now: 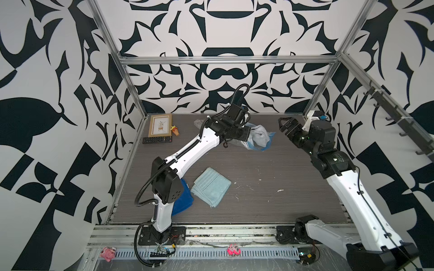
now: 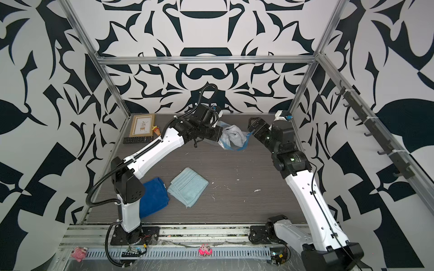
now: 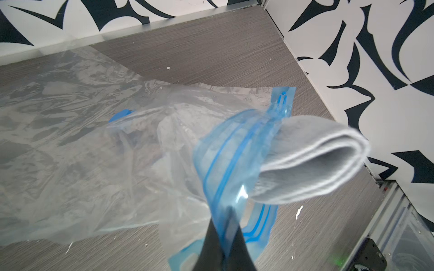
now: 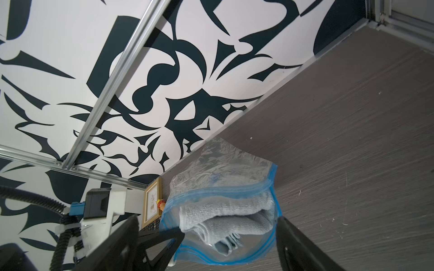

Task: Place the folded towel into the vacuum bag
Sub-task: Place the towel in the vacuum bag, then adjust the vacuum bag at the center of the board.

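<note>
Clear crinkled plastic of the vacuum bag [image 1: 266, 144] lies at the far part of the table [image 1: 270, 199] in a top view, and the left gripper [image 1: 246, 136] is clamped on its blue mouth edge; the grey towel [image 1: 259, 136] sits in this mouth, partly inside and partly outside. The right gripper [image 1: 285, 125] is just beside the bag, apart from it, with jaws spread and nothing between them. Well apart from the bag, toward the arm bases, lie a light blue towel [image 2: 189, 186] and, touching it, a dark blue towel [image 2: 153, 197]. In the left wrist view the dark fingers [image 3: 237, 239] pinch the blue zip strip [image 3: 225, 169] of the bag and hold it raised above the table, the grey towel's folded end pokes out past this strip, and the round blue valve cap [image 3: 121, 115] shows deeper on the flat plastic. In the right wrist view the two fingers [image 4: 288, 234] stand wide apart, and the open bag mouth with the towel in it shows between them, farther off, touching neither; behind the bag leans a picture frame [image 4: 151, 204]
</note>
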Tool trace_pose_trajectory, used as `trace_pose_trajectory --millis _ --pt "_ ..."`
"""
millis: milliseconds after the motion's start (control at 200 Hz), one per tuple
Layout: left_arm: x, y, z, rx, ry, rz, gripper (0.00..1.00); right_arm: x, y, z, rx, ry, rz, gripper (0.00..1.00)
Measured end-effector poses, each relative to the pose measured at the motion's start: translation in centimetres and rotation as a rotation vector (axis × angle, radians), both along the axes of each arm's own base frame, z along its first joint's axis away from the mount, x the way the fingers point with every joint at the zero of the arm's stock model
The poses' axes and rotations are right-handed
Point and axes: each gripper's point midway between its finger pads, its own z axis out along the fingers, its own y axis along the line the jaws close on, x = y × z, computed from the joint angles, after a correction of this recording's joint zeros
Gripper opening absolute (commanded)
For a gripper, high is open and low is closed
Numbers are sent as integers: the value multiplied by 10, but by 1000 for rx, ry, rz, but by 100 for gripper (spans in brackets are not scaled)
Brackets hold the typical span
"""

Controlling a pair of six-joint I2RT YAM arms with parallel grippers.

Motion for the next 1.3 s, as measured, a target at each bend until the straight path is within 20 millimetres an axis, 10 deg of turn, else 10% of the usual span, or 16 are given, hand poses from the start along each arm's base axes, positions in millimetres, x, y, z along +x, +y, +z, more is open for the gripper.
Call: trace_pose_trajectory --millis 465,925,1080,1300 --pt "-1 2 6 -7 -18 -5 0 10 39 -102 281 291 193 94" --pt "-5 1 28 -28 -73 -49 0 16 39 -153 209 342 205 48" --pt "-5 2 48 -26 -142 -85 0 34 47 -138 172 316 232 22" --pt "-6 12 79 -6 -260 -115 0 62 58 -54 129 142 272 0"
